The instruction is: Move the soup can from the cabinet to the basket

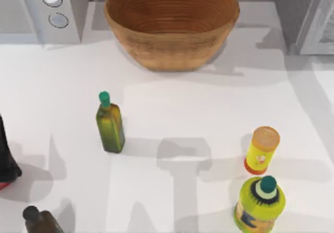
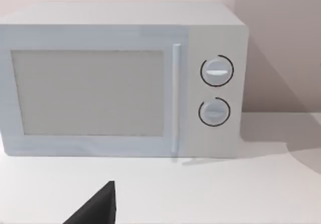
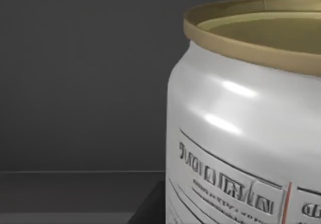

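In the right wrist view the soup can (image 3: pixel 241 133) stands very close to the camera, upright against dark grey walls, so it sits inside the cabinet (image 1: pixel 305 16), which occupies the far right corner of the white desk (image 1: pixel 172 107). The can has a silver-white body, a gold-toned rim around a recessed top, and a label with grey lettering too blurred to read, crossed by a thin red vertical stroke. Whether the right claw is apart or together cannot be told. The wicker basket (image 1: pixel 172 24) rests at the far middle of the desk, well apart from the cabinet, its ribbed inside bare. A white microwave (image 2: pixel 120 81) with two round dials stands at the far left. Nearer are a green oil bottle (image 1: pixel 109 123) with a teal cap, a yellow orange-lidded canister (image 1: pixel 262 149), a yellow-green bottle (image 1: pixel 260 204) just in front of it, and a brown bottle (image 1: pixel 40 220) at the near left. The left claw's state cannot be told either; a dark tip (image 2: pixel 95 209) shows in the left wrist view facing the microwave.
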`<act>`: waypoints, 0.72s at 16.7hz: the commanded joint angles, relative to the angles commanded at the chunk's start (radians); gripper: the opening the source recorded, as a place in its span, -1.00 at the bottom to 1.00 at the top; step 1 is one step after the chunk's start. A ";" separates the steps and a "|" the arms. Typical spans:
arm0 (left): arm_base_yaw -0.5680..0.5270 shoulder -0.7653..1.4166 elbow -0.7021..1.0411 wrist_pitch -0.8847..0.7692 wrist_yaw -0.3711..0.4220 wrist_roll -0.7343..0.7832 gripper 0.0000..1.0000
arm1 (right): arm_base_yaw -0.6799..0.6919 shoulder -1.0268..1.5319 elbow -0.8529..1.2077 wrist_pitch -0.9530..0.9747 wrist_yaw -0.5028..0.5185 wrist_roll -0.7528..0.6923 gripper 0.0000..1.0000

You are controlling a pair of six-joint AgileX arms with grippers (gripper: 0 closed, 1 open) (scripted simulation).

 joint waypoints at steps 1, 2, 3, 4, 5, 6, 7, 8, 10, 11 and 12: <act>0.000 0.000 0.000 0.000 0.000 0.000 1.00 | -0.004 -0.031 -0.031 0.021 -0.007 -0.004 -1.00; 0.000 0.000 0.000 0.000 0.000 0.000 1.00 | -0.009 -0.072 -0.073 0.046 -0.016 -0.010 -1.00; 0.000 0.000 0.000 0.000 0.000 0.000 1.00 | -0.014 -0.123 -0.126 0.074 -0.027 -0.015 -1.00; 0.000 0.000 0.000 0.000 0.000 0.000 1.00 | -0.020 -0.182 -0.189 0.106 -0.039 -0.022 -1.00; 0.000 0.000 0.000 0.000 0.000 0.000 1.00 | -0.026 -0.247 -0.262 0.139 -0.052 -0.028 -1.00; 0.000 0.000 0.000 0.000 0.000 0.000 1.00 | -0.032 -0.317 -0.346 0.173 -0.066 -0.034 -1.00; 0.000 0.000 0.000 0.000 0.000 0.000 1.00 | -0.039 -0.391 -0.440 0.208 -0.080 -0.040 -1.00; 0.000 0.000 0.000 0.000 0.000 0.000 1.00 | -0.046 -0.467 -0.545 0.244 -0.095 -0.046 -1.00; 0.000 0.000 0.000 0.000 0.000 0.000 1.00 | -0.062 -0.622 -0.776 0.316 -0.122 -0.054 -1.00; 0.000 0.000 0.000 0.000 0.000 0.000 1.00 | -0.071 -0.699 -0.899 0.352 -0.135 -0.057 -1.00; 0.000 0.000 0.000 0.000 0.000 0.000 1.00 | -0.079 -0.776 -1.024 0.387 -0.147 -0.059 -1.00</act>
